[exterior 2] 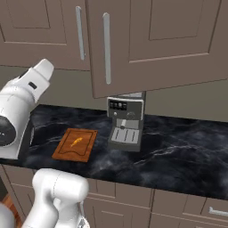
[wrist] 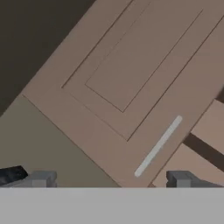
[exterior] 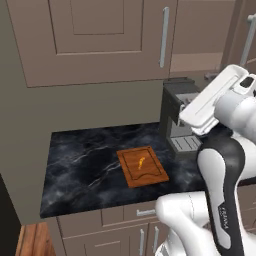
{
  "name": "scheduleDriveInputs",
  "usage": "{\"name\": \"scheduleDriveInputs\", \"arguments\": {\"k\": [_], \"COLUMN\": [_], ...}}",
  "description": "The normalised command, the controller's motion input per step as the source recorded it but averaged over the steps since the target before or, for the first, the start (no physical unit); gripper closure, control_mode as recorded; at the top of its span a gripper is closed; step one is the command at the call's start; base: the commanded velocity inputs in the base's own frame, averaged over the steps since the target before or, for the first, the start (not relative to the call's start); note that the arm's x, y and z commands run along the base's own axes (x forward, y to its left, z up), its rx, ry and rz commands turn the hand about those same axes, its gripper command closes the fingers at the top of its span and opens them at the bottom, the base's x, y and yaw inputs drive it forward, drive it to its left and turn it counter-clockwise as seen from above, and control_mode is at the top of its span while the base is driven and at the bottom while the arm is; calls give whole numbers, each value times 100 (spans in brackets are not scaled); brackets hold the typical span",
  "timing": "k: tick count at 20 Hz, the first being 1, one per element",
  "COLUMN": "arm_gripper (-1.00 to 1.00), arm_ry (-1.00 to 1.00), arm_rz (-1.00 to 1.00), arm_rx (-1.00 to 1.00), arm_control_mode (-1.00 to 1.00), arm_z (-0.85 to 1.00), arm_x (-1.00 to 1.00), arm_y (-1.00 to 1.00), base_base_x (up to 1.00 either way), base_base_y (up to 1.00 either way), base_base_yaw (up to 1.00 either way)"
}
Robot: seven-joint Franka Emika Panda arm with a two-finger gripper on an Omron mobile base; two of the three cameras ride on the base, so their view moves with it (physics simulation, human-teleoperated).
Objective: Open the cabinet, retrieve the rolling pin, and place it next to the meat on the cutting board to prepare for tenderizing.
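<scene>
Cabinet [exterior 2: 156,40]: top of the right base view; right door swung partly out, left door shut.
Rolling pin: not out yet; retrieving and placing remain.
Claw [wrist: 109,179]: open, empty, facing a door's handle [wrist: 157,146].
Meat [exterior: 141,162]: frame centre, on the cutting board [exterior: 150,175].

We are looking at evenly lit, soft renders with no hard highlights. The black marble tabletop [exterior: 90,170] is giving off only a faint pale sheen. The cabinet [exterior 2: 156,40] is casting no dim band on the wall beneath it. Above and left of the claw [wrist: 111,179], a corner is falling into deep shadow. All three pictures are looking slightly soft and low in detail, without edge distortion.
</scene>
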Motion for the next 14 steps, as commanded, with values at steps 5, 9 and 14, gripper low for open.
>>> {"name": "scheduleDriveInputs", "arguments": {"k": [5, 9, 14], "arm_gripper": [-100, -100, -100], "arm_ry": [18, 14, 13], "arm_rz": [-10, -17, -30], "arm_rx": [-20, -14, -13], "arm_control_mode": [-100, -100, -100], "arm_z": [-35, -33, -31], "arm_x": [62, 70, 66], "arm_y": [36, 5, -4], "base_base_x": [0, 0, 0], "base_base_y": [0, 0, 0], "base_base_yaw": [0, 0, 0]}}
